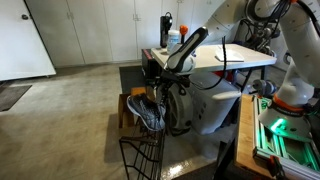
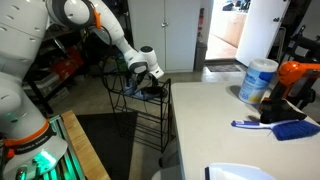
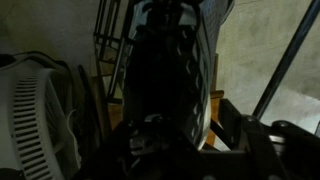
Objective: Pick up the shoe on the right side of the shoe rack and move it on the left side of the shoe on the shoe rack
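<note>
A grey and blue laced shoe [image 1: 150, 113] rests just under my gripper [image 1: 165, 88], on the top of the black wire shoe rack [image 1: 140, 152]. In the other exterior view the gripper [image 2: 143, 77] sits over the rack [image 2: 140, 115] with the shoe [image 2: 155, 89] against it. In the wrist view the dark shoe [image 3: 170, 60] fills the middle, and the gripper [image 3: 190, 142] is partly open, closing on its near end. I see a second shoe on the rack beside the first.
A white table [image 2: 215, 125] stands beside the rack, carrying a wipes tub [image 2: 258, 80], a blue brush [image 2: 282, 127] and an orange tool [image 2: 300, 74]. A wooden crate [image 1: 125, 104] is behind the rack. A white slatted appliance [image 3: 35, 120] is at the wrist view's left.
</note>
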Tool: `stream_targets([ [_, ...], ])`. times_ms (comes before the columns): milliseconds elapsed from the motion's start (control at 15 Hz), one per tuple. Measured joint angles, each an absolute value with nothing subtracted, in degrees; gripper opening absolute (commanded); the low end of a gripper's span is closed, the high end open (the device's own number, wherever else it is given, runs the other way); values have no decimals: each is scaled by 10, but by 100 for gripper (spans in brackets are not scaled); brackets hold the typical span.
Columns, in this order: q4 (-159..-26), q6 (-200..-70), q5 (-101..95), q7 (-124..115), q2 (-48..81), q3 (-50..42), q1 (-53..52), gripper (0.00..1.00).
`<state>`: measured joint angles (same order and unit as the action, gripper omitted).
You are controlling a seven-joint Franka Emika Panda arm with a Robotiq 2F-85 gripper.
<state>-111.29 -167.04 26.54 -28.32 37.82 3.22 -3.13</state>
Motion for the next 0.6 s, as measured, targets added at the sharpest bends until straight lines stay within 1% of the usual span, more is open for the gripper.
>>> stream_targets([
  [67, -1113, -1670, 265, -283, 378, 32, -31, 16],
  [133, -1112, -1670, 265, -283, 378, 32, -30, 14],
  [267, -1110, -1670, 265, -283, 378, 34, -30, 13],
  [333, -1110, -1670, 265, -283, 378, 35, -30, 8],
  [467, -1108, -1670, 266, -283, 378, 37, -30, 9],
  [533, -1108, -1670, 266, -283, 378, 37, -30, 6],
  [600, -1107, -1671, 266, -283, 378, 38, -30, 7],
])
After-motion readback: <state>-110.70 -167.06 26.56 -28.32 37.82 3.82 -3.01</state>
